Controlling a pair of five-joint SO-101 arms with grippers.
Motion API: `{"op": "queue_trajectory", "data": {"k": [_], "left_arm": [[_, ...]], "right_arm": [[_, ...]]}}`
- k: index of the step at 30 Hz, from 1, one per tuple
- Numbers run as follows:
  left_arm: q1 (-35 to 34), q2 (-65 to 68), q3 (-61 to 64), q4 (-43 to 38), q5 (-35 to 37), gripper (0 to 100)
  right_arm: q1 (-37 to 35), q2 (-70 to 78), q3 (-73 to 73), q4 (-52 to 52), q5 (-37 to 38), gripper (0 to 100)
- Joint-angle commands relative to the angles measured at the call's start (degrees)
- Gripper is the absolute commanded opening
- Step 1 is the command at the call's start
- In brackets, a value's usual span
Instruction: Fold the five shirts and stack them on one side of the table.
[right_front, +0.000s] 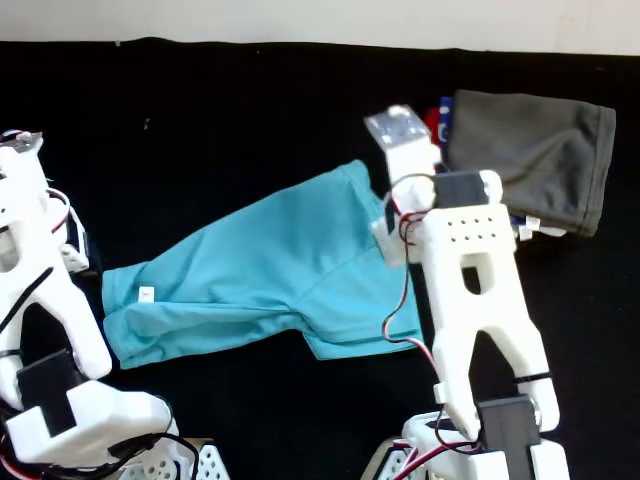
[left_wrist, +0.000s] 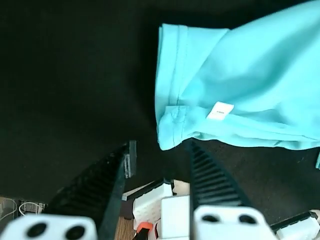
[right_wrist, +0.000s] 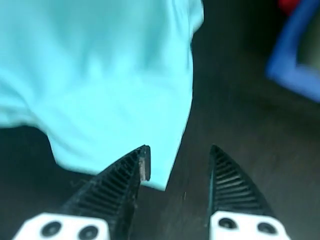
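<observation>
A teal shirt (right_front: 270, 270) lies crumpled and partly folded across the middle of the black table. In the left wrist view its hemmed corner (left_wrist: 170, 130), with a small white tag (left_wrist: 220, 110), sits just past my left gripper (left_wrist: 160, 152), which is open with nothing between its fingers. My right gripper (right_wrist: 179, 152) is open too, low over the shirt's other edge (right_wrist: 125, 100); one finger (right_wrist: 135, 165) overlaps the cloth. A folded grey shirt (right_front: 530, 155) rests at the table's far right.
Red and blue cloth (right_front: 437, 120) peeks out from under the grey shirt and shows as a blue edge (right_wrist: 295, 65) in the right wrist view. Bare black table (right_front: 200, 130) stretches along the far left. Both arms' bases stand at the near edge.
</observation>
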Motion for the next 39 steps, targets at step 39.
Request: {"op": "queue_trajectory", "data": {"k": [39], "left_arm": [[-0.4, 59.5, -70.4, 5.6, 12.0, 1]], "right_arm": [[-5.3, 64.8, -85.2, 11.5, 0.3, 3.3]]}}
